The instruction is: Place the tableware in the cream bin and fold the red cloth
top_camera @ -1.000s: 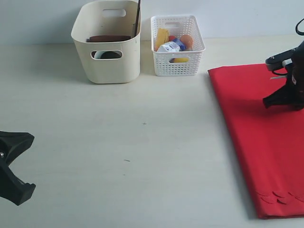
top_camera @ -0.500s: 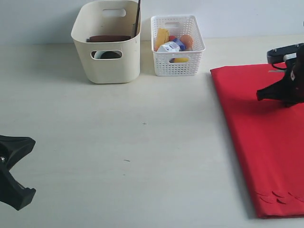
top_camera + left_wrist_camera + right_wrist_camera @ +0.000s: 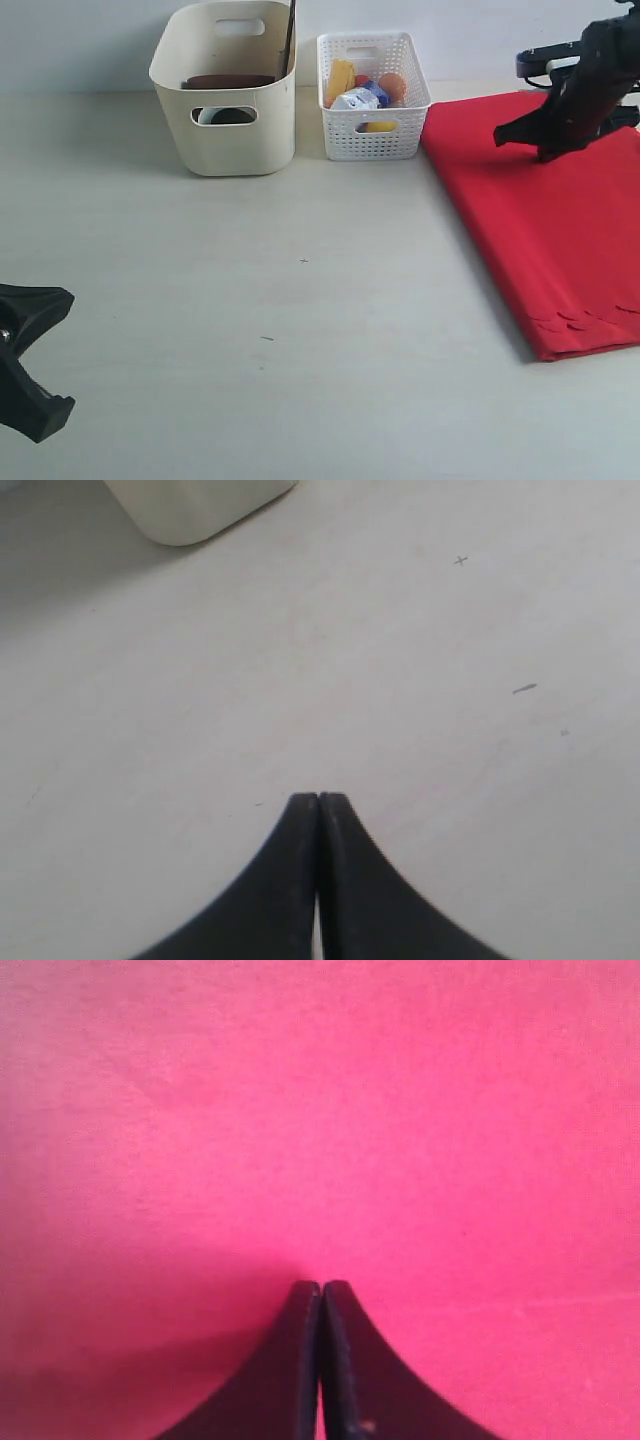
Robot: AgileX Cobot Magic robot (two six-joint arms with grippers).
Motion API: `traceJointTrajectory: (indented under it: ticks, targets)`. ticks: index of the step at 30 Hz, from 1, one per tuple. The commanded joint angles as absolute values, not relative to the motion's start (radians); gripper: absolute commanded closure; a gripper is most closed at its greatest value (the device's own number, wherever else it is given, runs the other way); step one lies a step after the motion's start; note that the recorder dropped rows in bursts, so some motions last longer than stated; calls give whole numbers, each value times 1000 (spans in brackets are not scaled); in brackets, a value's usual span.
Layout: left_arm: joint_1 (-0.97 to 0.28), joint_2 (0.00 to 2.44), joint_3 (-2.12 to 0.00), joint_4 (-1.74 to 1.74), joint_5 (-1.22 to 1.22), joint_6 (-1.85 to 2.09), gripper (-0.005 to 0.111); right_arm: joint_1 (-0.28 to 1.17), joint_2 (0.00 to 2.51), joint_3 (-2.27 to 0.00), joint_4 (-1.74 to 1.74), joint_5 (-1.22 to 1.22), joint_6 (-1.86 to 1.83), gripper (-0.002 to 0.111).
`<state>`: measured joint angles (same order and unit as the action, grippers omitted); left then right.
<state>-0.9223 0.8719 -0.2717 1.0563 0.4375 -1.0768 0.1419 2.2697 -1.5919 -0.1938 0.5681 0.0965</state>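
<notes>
A pale, cream-white bench (image 3: 300,330) fills the exterior view, with a plain light wall (image 3: 90,40) along its far side.

At 11 o'clock, against the wall, stands the cream bin (image 3: 228,140). A brown wooden plate (image 3: 228,81) lies inside it and dark chopsticks (image 3: 290,35) lean upright in its right corner. Just beside it, at 12 o'clock, is a white lattice basket (image 3: 372,135) holding food items.

The red cloth (image 3: 550,230) lies flat from 2 o'clock down to 4 o'clock. Its far left corner is close to the basket, its scalloped edge (image 3: 585,318) is at the near end, and its right side runs out of view.

My left tool (image 3: 318,800) is at 8 o'clock, well above bare bench, its two black fingers pressed together and holding nothing.

My right tool (image 3: 321,1285) is at 2 o'clock, over the far part of the red cloth. Its fingers are also pressed together. I cannot tell whether the tips touch the fabric.

Bare bench stretches from the centre to 6 o'clock, between my left tool and the cloth's left edge.
</notes>
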Motion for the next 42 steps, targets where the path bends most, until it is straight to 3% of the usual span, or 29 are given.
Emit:
traceJointTrajectory:
  ticks: [1,9,14,20,32,42]
  targets:
    - [-918,866,-268,1066,435,-1080,106,137,2207,-1662,-159,720,25,108]
    - [-918,866,-268,1066,406,-1082,106,93,2152,-1663,-172,995,-44,108]
    - [-918,866,-268,1046,388,-1082,106,93,2203,-1649,-9,1132,-214,108]
    - [-918,866,-265,1031,381,-1082,106,93,2278,-1633,262,1058,-349,108]
    - [-918,866,-266,1046,379,-1080,106,93,2362,-1640,320,765,-396,108]
    - [-918,866,-266,1047,390,-1080,106,93,2390,-1729,338,802,-418,108]
